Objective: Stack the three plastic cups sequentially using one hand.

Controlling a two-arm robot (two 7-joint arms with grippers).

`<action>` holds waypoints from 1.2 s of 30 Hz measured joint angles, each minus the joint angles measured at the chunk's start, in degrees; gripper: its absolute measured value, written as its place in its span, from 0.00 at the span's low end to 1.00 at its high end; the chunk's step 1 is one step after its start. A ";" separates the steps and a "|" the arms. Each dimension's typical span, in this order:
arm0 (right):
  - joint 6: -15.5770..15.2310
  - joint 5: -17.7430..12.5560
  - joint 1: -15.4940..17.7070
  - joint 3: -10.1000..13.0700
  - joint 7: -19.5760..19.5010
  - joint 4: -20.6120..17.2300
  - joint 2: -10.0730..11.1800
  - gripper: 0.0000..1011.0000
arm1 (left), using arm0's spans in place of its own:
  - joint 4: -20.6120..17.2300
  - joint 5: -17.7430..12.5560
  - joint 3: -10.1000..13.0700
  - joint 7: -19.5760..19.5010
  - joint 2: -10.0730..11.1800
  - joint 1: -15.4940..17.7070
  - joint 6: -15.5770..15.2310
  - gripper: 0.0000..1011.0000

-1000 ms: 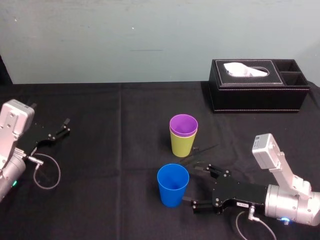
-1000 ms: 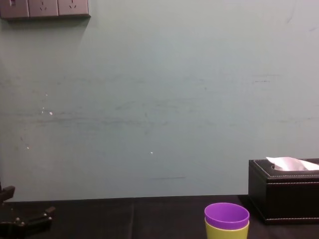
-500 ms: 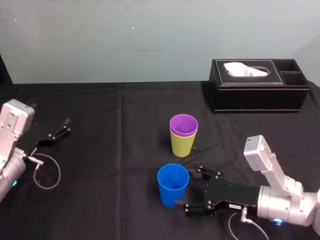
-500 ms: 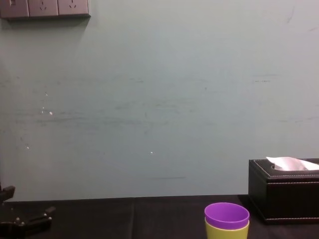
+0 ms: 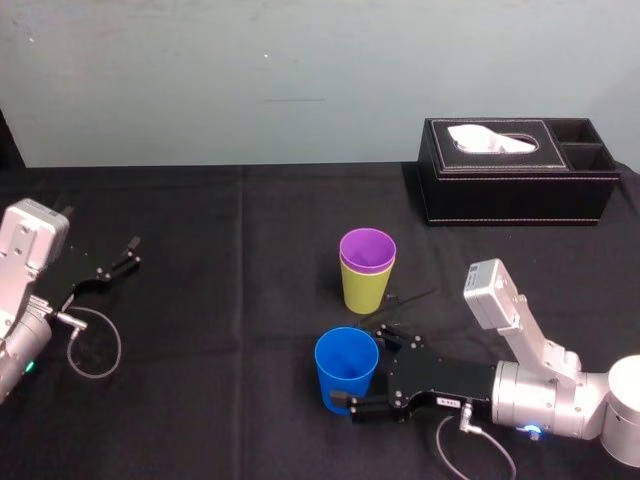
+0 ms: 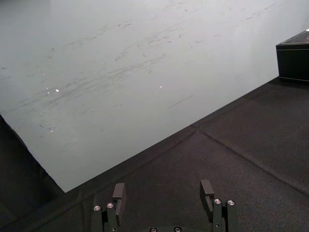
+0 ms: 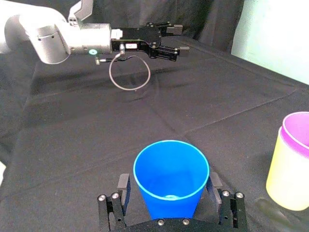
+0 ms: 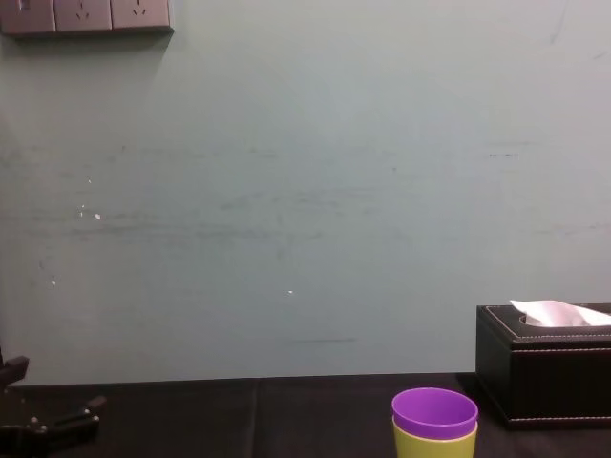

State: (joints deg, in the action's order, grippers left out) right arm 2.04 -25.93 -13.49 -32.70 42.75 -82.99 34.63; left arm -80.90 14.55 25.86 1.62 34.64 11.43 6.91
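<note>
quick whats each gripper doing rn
Left gripper: open, empty, parked far left.
Right gripper: open, fingers either side of the blue cup.

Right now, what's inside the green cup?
The purple cup sits nested inside the green cup, only its rim poking out. Its lower part is hidden by the green wall. The right gripper straddles the blue cup nearby; the left gripper rests far left.

blue cup (image 5: 341,380) upright, 7 o'clock of the stack, near it | purple cup (image 5: 367,248) nested in lime-green cup (image 5: 365,291) | right gripper (image 5: 357,367) in from 4 o'clock, fingers spread either side of blue cup | left gripper (image 5: 120,261) parked, 9 o'clock on the table (image 5: 230,300) | tissue box (image 5: 515,180) at 2 o'clock
</note>
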 joint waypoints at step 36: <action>-0.14 -0.20 -0.13 -0.01 0.06 0.12 -0.12 0.72 | 0.00 0.00 0.00 0.00 0.00 0.00 0.00 1.00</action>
State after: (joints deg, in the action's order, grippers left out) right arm 1.90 -26.13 -13.62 -32.71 42.81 -82.87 34.51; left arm -80.90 14.55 25.86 1.62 34.64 11.43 6.91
